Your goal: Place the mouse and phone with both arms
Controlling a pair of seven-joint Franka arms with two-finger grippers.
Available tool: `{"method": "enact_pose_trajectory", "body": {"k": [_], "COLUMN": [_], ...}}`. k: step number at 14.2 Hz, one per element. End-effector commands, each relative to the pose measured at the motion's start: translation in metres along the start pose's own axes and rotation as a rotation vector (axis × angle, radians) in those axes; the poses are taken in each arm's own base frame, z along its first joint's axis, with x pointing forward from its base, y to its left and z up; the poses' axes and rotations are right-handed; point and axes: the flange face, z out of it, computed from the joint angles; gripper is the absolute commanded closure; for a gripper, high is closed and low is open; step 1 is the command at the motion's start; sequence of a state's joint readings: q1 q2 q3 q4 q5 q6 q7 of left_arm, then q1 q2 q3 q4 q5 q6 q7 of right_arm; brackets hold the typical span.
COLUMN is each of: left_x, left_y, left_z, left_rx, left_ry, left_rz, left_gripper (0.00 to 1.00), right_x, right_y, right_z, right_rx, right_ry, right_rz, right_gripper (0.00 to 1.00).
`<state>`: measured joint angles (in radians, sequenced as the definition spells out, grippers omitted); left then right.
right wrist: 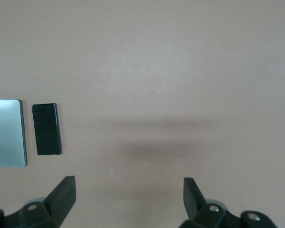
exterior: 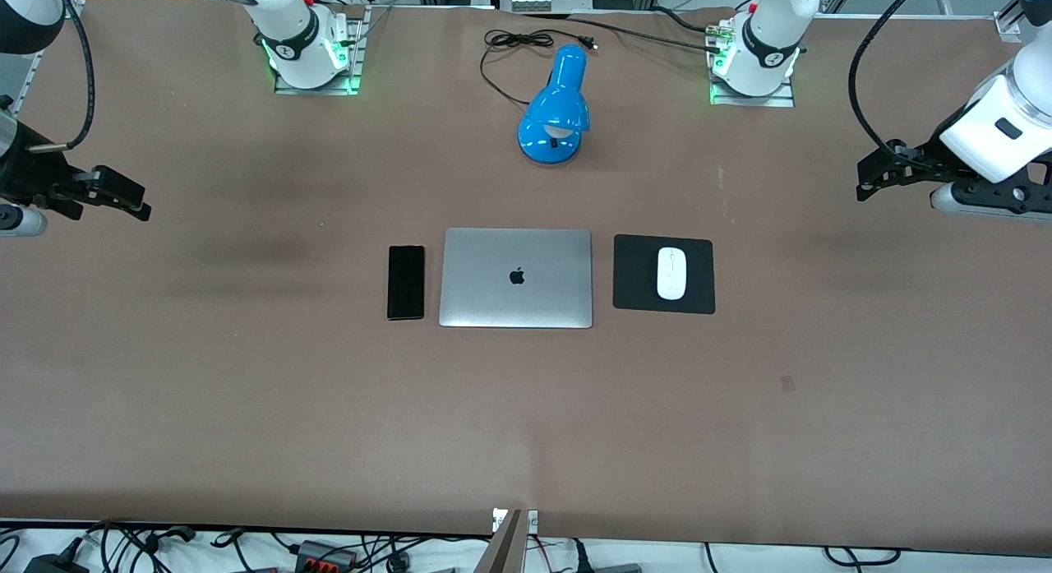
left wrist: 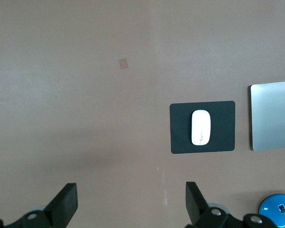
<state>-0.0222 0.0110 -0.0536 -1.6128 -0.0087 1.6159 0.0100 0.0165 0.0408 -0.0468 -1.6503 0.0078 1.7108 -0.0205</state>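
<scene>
The white mouse (exterior: 671, 273) (left wrist: 200, 127) lies on a black mouse pad (exterior: 633, 277) (left wrist: 180, 128) beside the closed silver laptop (exterior: 516, 277), toward the left arm's end. The black phone (exterior: 406, 282) (right wrist: 46, 129) lies flat on the table at the laptop's other edge, toward the right arm's end. My left gripper (exterior: 863, 182) (left wrist: 130, 192) hangs open and empty over bare table at the left arm's end, well apart from the mouse. My right gripper (exterior: 136, 203) (right wrist: 129, 185) hangs open and empty over bare table at the right arm's end, well apart from the phone.
A blue desk lamp (exterior: 557, 104) (left wrist: 278, 209) with a black cord lies farther from the front camera than the laptop, between the two arm bases. The brown table top (exterior: 246, 376) stretches wide around the laptop (left wrist: 273, 116) (right wrist: 7, 133).
</scene>
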Motion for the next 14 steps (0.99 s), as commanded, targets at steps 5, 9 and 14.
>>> {"method": "enact_pose_trajectory", "body": {"k": [5, 9, 14], "left_x": [0.0001, 0.0001, 0.0001], "left_y": [0.0017, 0.0034, 0.0034], "left_z": [-0.0078, -0.0078, -0.0078], "left_rx": [-0.004, -0.004, -0.004], "left_ry": [0.002, 0.002, 0.002], "left_rz": [0.008, 0.011, 0.011], "left_gripper": [0.0, 0.0, 0.0], "right_x": [-0.0154, -0.0162, -0.0158], "right_y": [-0.0006, 0.0003, 0.0011], "right_z": [-0.017, -0.0163, -0.0173], "right_rx": [-0.024, -0.024, -0.024], "right_ry": [0.027, 0.019, 0.024], "right_rz": [-0.022, -0.025, -0.025], "right_gripper": [0.0, 0.0, 0.0]}}
